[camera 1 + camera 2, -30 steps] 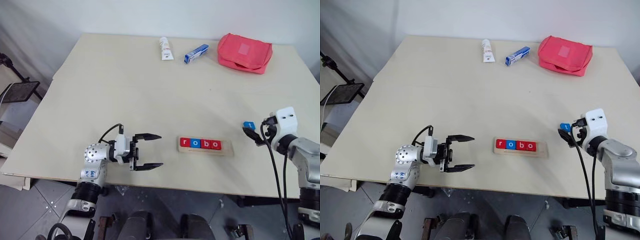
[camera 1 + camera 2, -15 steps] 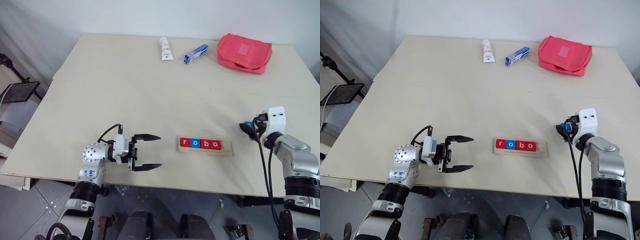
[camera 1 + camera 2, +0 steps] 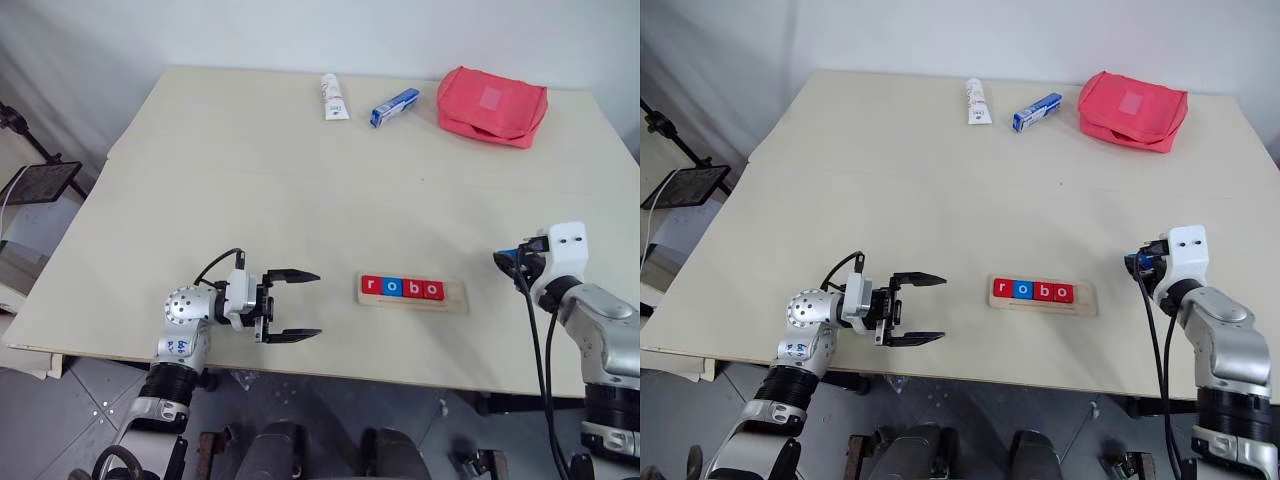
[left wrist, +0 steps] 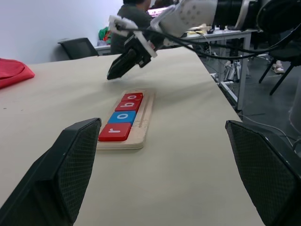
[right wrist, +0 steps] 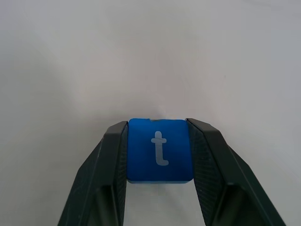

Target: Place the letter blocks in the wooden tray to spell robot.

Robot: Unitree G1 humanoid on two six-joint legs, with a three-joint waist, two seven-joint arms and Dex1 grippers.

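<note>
Pinching the blue "t" block [image 5: 159, 149] between its two black fingers [image 5: 112, 160], the right gripper [image 3: 508, 261] has just closed: a second ago its fingers stood wide around the tile where it lay on the table, and now they press on both of its side edges, the white letter facing up between them. The tile looks raised a little off the table [image 3: 300, 170], though I cannot be sure it is clear of it. That grasp matters, since this is the last letter wanted.

Well to the left of that hand lies the wooden tray [image 3: 452, 294], near the table's front edge, with four tiles already side by side in it: a red r [image 3: 371, 285], a blue o [image 3: 391, 287], a red b [image 3: 411, 288] and a red o [image 3: 431, 289], reading "robo". The bare slot at the tray's right end is where the t should go, so what remains, by my reckoning, is one short carry and a square set-down.

The left gripper [image 3: 291, 304] has not stirred; it hangs off the tray's left end, fingers spread wide and holding nothing.

At the far edge lie a white tube [image 3: 331, 97], a blue-and-white box [image 3: 393, 106] and a red pouch [image 3: 491, 105]; their print is too small to read.
</note>
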